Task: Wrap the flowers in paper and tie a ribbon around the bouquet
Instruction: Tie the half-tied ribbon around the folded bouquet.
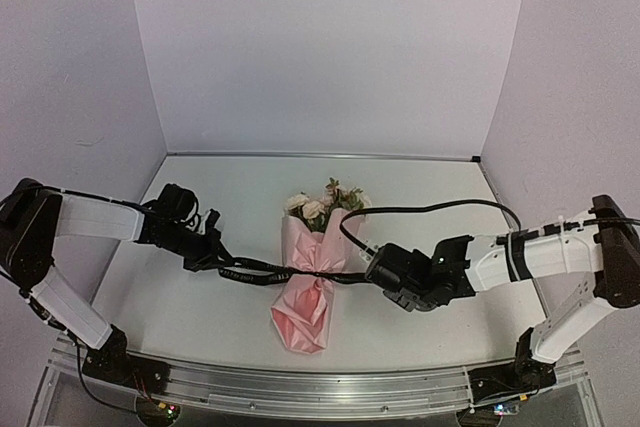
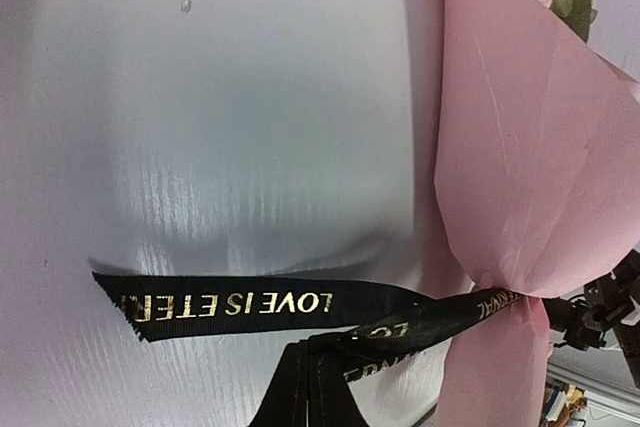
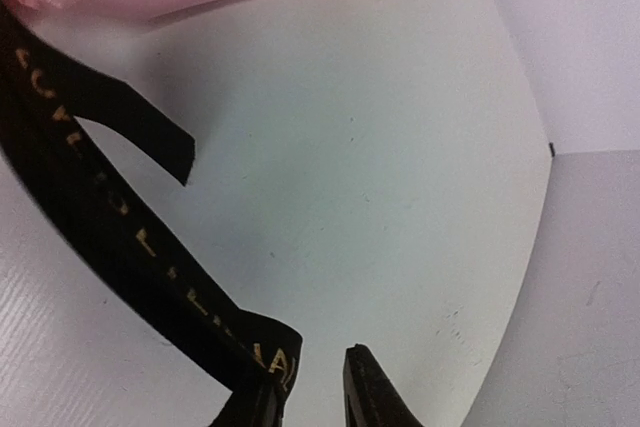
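The bouquet lies mid-table, pink paper [image 1: 308, 297] wrapped as a cone with the flowers [image 1: 325, 205] at its far end. The black ribbon [image 1: 262, 272] with gold lettering is cinched around the paper's narrow part, and its ends run out left and right. My left gripper [image 1: 214, 258] is shut on the left stretch of ribbon [image 2: 250, 304], with a loose tail beside it; its fingers [image 2: 318, 377] pinch the band. My right gripper [image 1: 373, 273] sits just right of the cone. Its jaws [image 3: 312, 375] stand apart, the ribbon [image 3: 110, 217] draped over the left finger only.
A black cable [image 1: 430, 209] arcs over the table from the right arm toward the bouquet. White walls enclose the back and both sides. A metal rail [image 1: 320, 387] runs along the near edge by the arm bases.
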Available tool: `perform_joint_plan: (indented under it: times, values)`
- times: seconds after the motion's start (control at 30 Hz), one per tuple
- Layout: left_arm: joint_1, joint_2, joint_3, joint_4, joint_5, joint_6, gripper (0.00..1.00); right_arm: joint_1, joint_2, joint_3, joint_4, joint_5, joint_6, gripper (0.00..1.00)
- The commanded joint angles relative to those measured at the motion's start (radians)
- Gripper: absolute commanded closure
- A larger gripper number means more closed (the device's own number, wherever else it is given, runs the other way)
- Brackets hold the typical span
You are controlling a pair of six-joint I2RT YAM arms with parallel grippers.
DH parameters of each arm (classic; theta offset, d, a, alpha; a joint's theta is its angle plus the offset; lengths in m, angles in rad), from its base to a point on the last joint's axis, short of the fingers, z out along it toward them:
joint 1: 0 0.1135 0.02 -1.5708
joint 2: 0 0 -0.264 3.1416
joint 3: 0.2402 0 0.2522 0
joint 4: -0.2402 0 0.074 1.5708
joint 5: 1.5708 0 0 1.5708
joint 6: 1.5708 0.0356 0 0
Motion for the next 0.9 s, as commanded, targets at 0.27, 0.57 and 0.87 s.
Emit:
perform_joint_plan:
  times: [0.27, 0.57, 0.87]
  values:
    - [-0.048, 0.014, -0.078, 0.13, -0.044, -0.086, 1.0, -0.091, -0.031, 0.076, -0.113, -0.331, 0.381, 0.51]
    - [-0.052, 0.014, -0.076, 0.153, -0.032, -0.093, 1.0, -0.177, -0.11, 0.064, -0.093, -0.525, 0.598, 0.41]
    - [-0.052, 0.018, -0.058, 0.133, -0.046, -0.085, 1.0, -0.271, -0.276, -0.081, -0.027, -0.534, 0.665, 0.34]
